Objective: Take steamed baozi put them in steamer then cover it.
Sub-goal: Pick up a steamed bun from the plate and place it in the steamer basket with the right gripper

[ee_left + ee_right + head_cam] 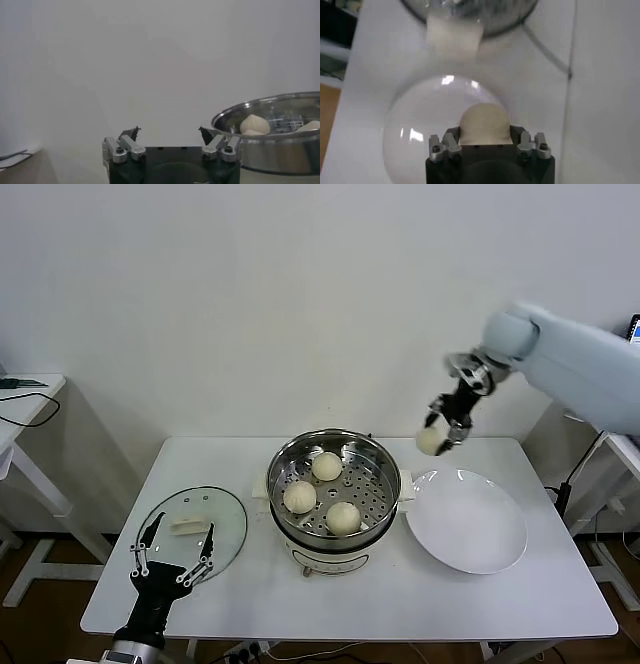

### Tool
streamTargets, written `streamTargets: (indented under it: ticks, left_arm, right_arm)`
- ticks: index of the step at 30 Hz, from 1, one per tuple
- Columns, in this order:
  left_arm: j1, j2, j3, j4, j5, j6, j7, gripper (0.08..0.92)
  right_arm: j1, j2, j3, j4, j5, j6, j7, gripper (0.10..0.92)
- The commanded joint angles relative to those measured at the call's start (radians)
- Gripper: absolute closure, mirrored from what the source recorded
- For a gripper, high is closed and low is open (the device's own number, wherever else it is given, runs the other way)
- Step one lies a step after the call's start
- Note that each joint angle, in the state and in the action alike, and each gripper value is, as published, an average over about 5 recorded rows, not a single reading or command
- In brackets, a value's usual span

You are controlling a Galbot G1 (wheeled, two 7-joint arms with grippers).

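My left tool [172,561] is raised at the tabletop's [500,599] near-left corner, fingers spread apart, over the near rim of the glass cover [190,529] lying flat. Steamer [330,494] at centre holds three baozi [326,466]. My right arm is raised, wrist bent down; right tool [440,436] clamped on the fourth baozi [431,441], above the white plate's [470,524] far edge.

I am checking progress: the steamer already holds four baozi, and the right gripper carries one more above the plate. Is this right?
Not quite: the head view shows three baozi in the steamer, not four. The right gripper does carry one more above the plate.
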Motion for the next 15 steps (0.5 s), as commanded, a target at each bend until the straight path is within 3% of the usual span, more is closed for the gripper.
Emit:
streamTargets:
  ticks: [1,15]
  left_arm:
    - [-0.002,0.003,-0.001,0.000,-0.001,-0.001,-0.002,0.177]
    - [-0.007,0.009,0.001,-0.001,-0.003,-0.008,-0.002,0.177]
  right_arm:
    - [0.176,0.159,-0.184,0.139,0.198,-0.090,0.018,0.364]
    - [0.073,0.246,-0.256,0.149,0.136,-0.144,0.125,0.364]
